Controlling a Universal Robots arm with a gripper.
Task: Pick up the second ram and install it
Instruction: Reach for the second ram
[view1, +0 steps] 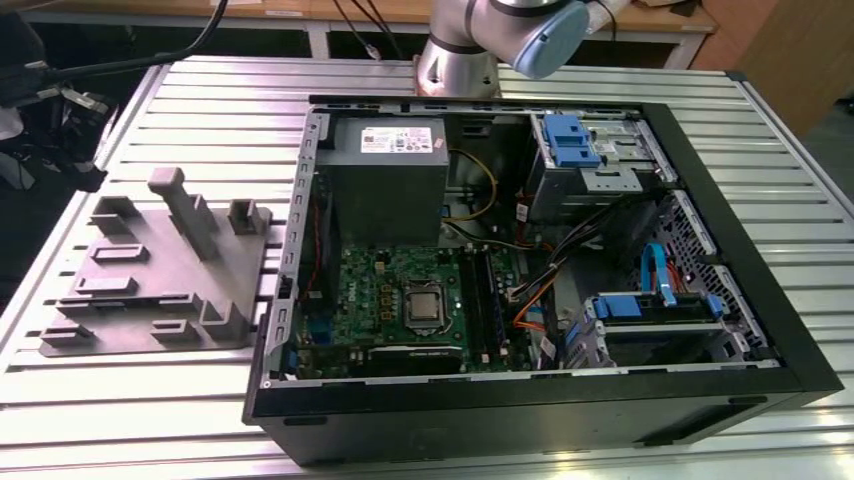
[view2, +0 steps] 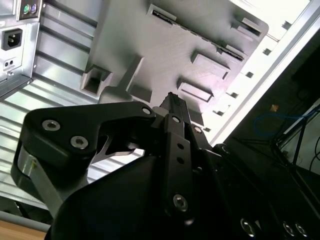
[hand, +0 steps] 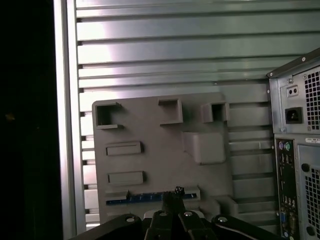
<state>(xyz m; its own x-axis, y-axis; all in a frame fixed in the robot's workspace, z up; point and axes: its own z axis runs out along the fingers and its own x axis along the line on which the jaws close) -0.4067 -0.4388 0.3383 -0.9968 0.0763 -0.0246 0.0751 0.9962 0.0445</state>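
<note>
- Count: you've got one arm (view1: 461, 45), one gripper (hand: 175, 194), one grey fixture plate (hand: 160, 150) and one open PC case (view1: 534, 415), all on one slatted table (view1: 174, 400).
- On the plate, in the first wrist view: three open-ended pockets, two flat pads, one bigger block and one long slot along the edge nearest the gripper.
- One second ram (hand: 135, 199) in sight. It's the dark blue strip lying in that long slot, not picked up.
- Inside the case: two blue drive caddies (view1: 577, 140) and one power supply (view1: 387, 150).
- Edges: the plate sits at the exterior view's left of the case, just beside its wall, with a narrow gap. The table's edge rail (hand: 65, 125) runs along the plate's other side, with darkness beyond it.
- Open room: bare slats past the plate's far end, and more in front of it in the exterior view.
- Arm pose: the base column stands behind the case at the top of the exterior view, with a blue-capped joint beside it.
- Both wrist views look down along the gripper onto the plate, so the tool points at the plate.
- Gripper: fingers pressed together, nothing between them. The tip lines up with one end of the ram in the first wrist view. You can't tell the height gap.
</note>
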